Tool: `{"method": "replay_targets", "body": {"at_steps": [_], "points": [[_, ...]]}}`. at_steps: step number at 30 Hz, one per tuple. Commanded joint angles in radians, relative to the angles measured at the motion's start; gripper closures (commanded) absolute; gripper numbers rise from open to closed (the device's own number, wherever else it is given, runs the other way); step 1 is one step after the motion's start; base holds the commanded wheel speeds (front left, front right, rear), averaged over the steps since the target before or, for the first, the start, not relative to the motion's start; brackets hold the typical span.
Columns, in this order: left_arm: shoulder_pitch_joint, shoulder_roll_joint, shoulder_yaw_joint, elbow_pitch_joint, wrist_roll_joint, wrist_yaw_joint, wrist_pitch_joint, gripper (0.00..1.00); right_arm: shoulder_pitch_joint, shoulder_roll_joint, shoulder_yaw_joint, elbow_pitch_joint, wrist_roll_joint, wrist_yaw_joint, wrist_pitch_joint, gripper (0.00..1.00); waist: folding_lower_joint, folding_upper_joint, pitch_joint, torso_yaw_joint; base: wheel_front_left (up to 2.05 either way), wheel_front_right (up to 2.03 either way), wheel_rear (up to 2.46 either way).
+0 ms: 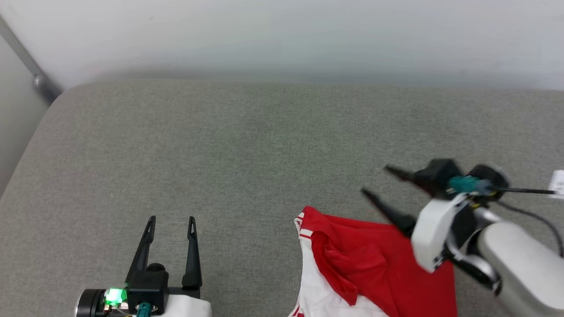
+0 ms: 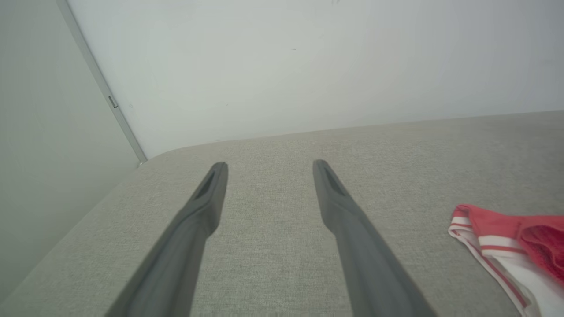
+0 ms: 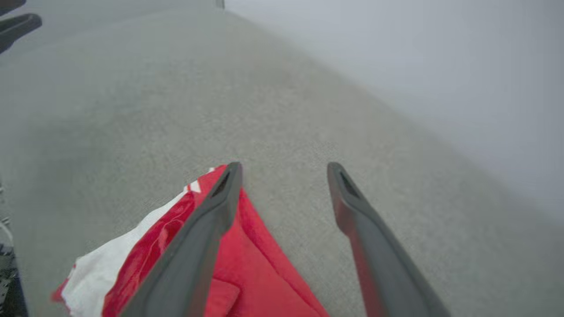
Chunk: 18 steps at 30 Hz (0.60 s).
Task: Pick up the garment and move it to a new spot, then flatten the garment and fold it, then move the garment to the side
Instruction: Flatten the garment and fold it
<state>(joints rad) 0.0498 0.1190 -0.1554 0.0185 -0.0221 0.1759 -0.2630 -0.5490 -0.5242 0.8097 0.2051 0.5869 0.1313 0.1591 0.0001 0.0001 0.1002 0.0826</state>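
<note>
Close by my spread right claw (image 1: 375,179), the crumpled red-and-white soft jersey T-shirt (image 1: 379,259) looks light and limp, so I'd pinch its striped-trim corner (image 1: 301,222); my left claw (image 1: 172,218) is spread too.

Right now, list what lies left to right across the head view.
Left gripper, open → garment, lying on the grey surface → right gripper, open, over the garment's edge.

**PLAIN INDOOR WORKROOM, TEST-SPACE TYPE**

Wide grey fabric-covered pad (image 1: 246,145) with rounded corner, serving as work surface. Plain white wall (image 1: 282,35) directly behind it. Grey metal strip (image 1: 23,53) running up the wall's corner. Red-and-white T-shirt (image 1: 374,264) lying on the pad. Whether lab or home cannot be told.
</note>
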Motion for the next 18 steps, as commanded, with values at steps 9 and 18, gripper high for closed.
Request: {"method": "replay_targets", "body": {"at_steps": [9, 18], "points": [[0.029, 0.000, 0.015, -0.001, 0.008, -0.009, -0.002, 0.00, 0.174, 0.073, -0.451, -0.004, -0.247, -0.001, -0.266, 0.00, -0.0001, -0.0001, -0.026, -0.036, 0.00, 0.00, 0.00], [0.049, -0.002, 0.015, 0.001, 0.010, -0.017, -0.002, 0.00, 0.404, 0.281, -0.766, -0.046, -0.409, -0.001, -0.411, 0.00, -0.0001, -0.0001, -0.065, -0.046, 0.00, 0.00, 0.00]]}}
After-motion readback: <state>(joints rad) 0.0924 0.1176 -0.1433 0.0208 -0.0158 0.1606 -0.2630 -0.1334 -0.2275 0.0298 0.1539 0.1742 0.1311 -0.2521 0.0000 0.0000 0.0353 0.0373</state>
